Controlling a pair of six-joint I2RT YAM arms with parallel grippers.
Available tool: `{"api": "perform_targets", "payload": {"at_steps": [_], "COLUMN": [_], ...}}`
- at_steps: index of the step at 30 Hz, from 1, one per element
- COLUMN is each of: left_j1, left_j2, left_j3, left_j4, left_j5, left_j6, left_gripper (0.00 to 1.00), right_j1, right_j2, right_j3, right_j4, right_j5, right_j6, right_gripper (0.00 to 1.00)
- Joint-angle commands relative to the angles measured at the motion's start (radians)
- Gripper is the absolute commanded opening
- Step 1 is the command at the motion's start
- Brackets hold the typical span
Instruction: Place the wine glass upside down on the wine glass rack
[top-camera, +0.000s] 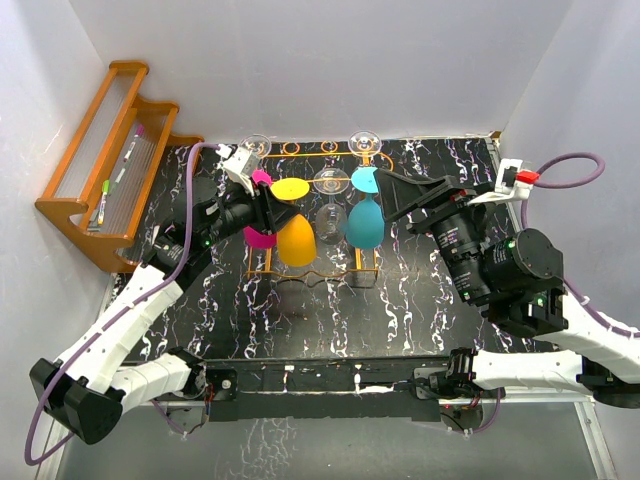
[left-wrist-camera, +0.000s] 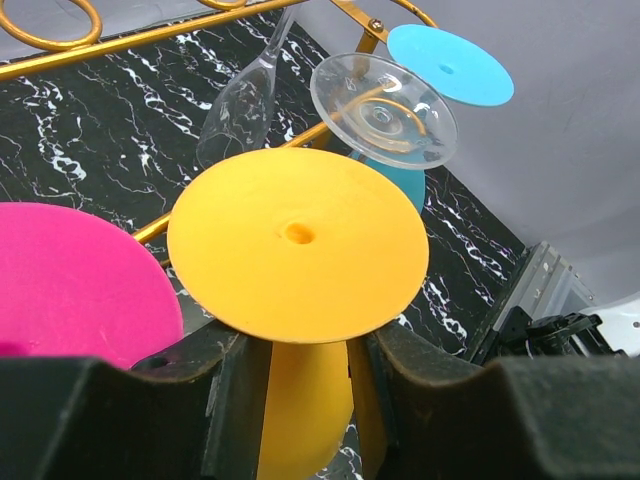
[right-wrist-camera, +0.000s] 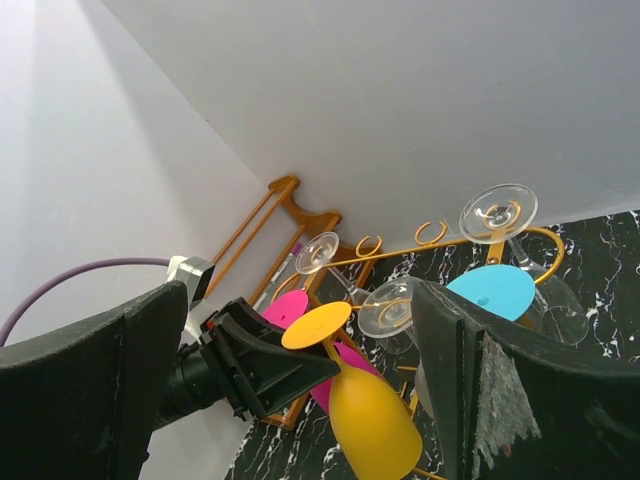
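Note:
The yellow wine glass (top-camera: 296, 243) hangs upside down in the orange-gold wire wine glass rack (top-camera: 330, 150), its round foot on top. My left gripper (top-camera: 275, 212) reaches in from the left just under that foot. In the left wrist view its jaws (left-wrist-camera: 305, 350) stand parted on either side of the yellow wine glass (left-wrist-camera: 298, 240), whose stem is hidden beneath the foot. The rack's looped rail (left-wrist-camera: 60, 45) runs behind. My right gripper (top-camera: 400, 190) hovers wide open to the right of the rack, holding nothing. From it I see the yellow glass (right-wrist-camera: 375, 425) and the rack (right-wrist-camera: 400, 250).
A pink glass (top-camera: 260, 238), a teal glass (top-camera: 365, 222) and clear glasses (top-camera: 330, 185) also hang in the rack. A brown wooden stepped rack (top-camera: 110, 165) stands at the back left. White walls close in the marbled black table (top-camera: 330, 320).

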Motion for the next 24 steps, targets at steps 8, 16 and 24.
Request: {"api": "perform_targets", "payload": {"at_steps": [8, 16, 24], "left_j1": [-0.001, 0.000, 0.011], "left_j2": [-0.023, -0.006, 0.000], "left_j3": [0.032, 0.059, 0.089], "left_j4": [-0.021, -0.037, -0.056], "left_j5": [-0.007, -0.022, -0.040], "left_j6": [-0.004, 0.014, -0.022], "left_gripper": [0.41, 0.43, 0.43], "right_j1": [0.003, 0.004, 0.003], "right_j2": [-0.005, -0.009, -0.019], "right_j3": [-0.008, -0.014, -0.022], "right_j4": [0.036, 0.036, 0.036], "right_j5": [-0.016, -0.017, -0.023], "right_j6": [-0.001, 0.004, 0.008], "right_gripper": [0.98, 0.98, 0.98]}}
